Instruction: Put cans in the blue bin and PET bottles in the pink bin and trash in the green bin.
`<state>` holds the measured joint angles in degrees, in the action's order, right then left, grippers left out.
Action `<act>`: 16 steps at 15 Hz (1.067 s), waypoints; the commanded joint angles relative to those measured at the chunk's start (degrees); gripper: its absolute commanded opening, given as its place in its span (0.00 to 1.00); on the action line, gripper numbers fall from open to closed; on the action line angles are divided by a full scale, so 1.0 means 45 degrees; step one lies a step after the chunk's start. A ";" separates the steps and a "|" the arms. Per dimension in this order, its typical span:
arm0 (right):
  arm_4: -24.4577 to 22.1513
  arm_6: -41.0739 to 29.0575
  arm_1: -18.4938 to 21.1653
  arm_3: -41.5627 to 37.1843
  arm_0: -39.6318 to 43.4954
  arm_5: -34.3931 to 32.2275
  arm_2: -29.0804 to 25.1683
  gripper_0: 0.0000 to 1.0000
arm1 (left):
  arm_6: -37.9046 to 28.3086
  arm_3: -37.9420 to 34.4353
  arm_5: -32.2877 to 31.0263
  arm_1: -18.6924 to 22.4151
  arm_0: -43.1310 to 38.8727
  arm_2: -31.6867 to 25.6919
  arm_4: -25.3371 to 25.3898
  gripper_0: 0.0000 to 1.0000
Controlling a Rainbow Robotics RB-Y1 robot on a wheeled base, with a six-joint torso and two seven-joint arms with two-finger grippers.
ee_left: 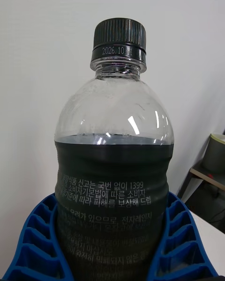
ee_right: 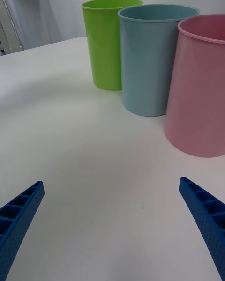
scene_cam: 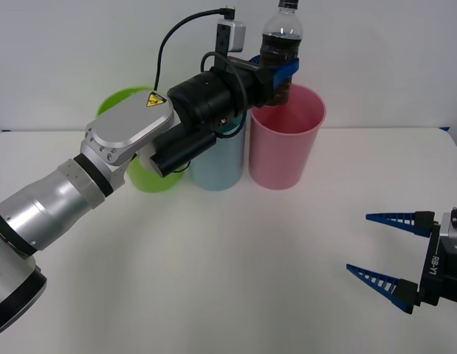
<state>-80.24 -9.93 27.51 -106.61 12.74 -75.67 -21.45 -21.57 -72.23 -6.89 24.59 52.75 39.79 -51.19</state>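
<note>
My left gripper (scene_cam: 281, 74) is shut on the PET bottle (scene_cam: 281, 44), a clear bottle with a black cap and dark lower body, held upright over the rim of the pink bin (scene_cam: 286, 147). Seen from the left wrist, the PET bottle (ee_left: 115, 168) stands between the blue fingers (ee_left: 37, 243). The blue bin (scene_cam: 219, 166) stands to the left of the pink one, partly behind my left arm, and the green bin (scene_cam: 143, 173) is left of that. From the right wrist the green bin (ee_right: 110, 42), blue bin (ee_right: 150, 58) and pink bin (ee_right: 199, 84) stand in a row. My right gripper (scene_cam: 387, 254) waits open at the near right.
The white table (scene_cam: 250, 258) spreads bare in front of the bins. A white wall rises close behind them. My left arm reaches across above the green and blue bins.
</note>
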 commanded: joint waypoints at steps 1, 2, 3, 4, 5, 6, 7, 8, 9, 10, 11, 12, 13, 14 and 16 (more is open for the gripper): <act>0.0000 0.0000 0.0000 0.0000 0.0000 0.0000 0.0000 1.00 | 0.0028 0.0134 0.0066 -0.0113 0.0017 -0.0015 -0.0208 0.00; 0.0000 0.0000 0.0000 0.0000 0.0000 0.0000 0.0000 1.00 | -0.0030 0.0134 0.0047 -0.0152 0.0017 -0.0015 -0.0208 0.00; 0.0000 0.0000 0.0000 0.0000 0.0000 0.0000 0.0000 1.00 | -0.0050 0.0134 0.0203 -0.0210 0.0056 -0.0015 -0.0227 0.00; 0.0000 0.0000 0.0000 0.0000 0.0000 0.0000 0.0000 1.00 | -0.0030 0.0134 0.0359 -0.0289 0.0076 0.0005 -0.0266 0.03; 0.0000 0.0000 0.0000 0.0000 0.0000 0.0000 0.0000 1.00 | 0.0009 0.0134 0.0516 -0.0328 0.0076 -0.0015 -0.0305 0.13; 0.0000 0.0000 0.0000 0.0000 0.0000 0.0000 0.0000 1.00 | 0.0028 0.0134 0.0594 -0.0347 0.0115 0.0005 -0.0364 0.49; 0.0000 0.0000 0.0000 0.0000 0.0000 0.0000 0.0000 1.00 | 0.0028 0.0134 0.0633 -0.0386 0.0154 0.0005 -0.0403 0.75; 0.0000 0.0000 0.0000 0.0000 0.0000 0.0000 0.0000 1.00 | 0.0028 0.0134 0.0691 -0.0386 0.0154 0.0005 -0.0442 0.85; 0.0000 0.0000 0.0000 0.0000 0.0000 0.0000 0.0000 1.00 | 0.0048 0.0134 0.0691 -0.0406 0.0154 -0.0015 -0.0481 0.91; 0.0000 0.0000 0.0000 0.0000 0.0000 0.0000 0.0000 1.00 | 0.0028 0.0134 0.0691 -0.0406 0.0173 0.0005 -0.0520 0.92; 0.0000 0.0000 0.0000 0.0000 0.0000 0.0000 0.0000 1.00 | 0.0028 0.0134 0.0691 -0.0386 0.0154 0.0005 -0.0540 0.93; 0.0000 0.0000 0.0000 0.0000 0.0000 0.0000 0.0000 1.00 | 0.0009 0.0134 0.0691 -0.0386 0.0173 0.0005 -0.0540 0.96; 0.0000 0.0000 0.0000 0.0000 0.0000 0.0000 0.0000 1.00 | -0.0011 0.0134 0.0691 -0.0386 0.0173 0.0005 -0.0540 0.97; 0.0000 0.0000 0.0000 0.0000 0.0000 0.0000 0.0000 1.00 | -0.0030 0.0115 0.0691 -0.0386 0.0173 0.0005 -0.0559 0.98; 0.0000 0.0000 0.0000 0.0000 0.0000 0.0000 0.0000 1.00 | -0.0030 0.0095 0.0691 -0.0386 0.0173 0.0005 -0.0540 0.98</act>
<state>-80.24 -9.93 27.51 -106.61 12.74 -75.67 -21.45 -21.70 -71.72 -3.78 22.84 53.52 39.81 -53.65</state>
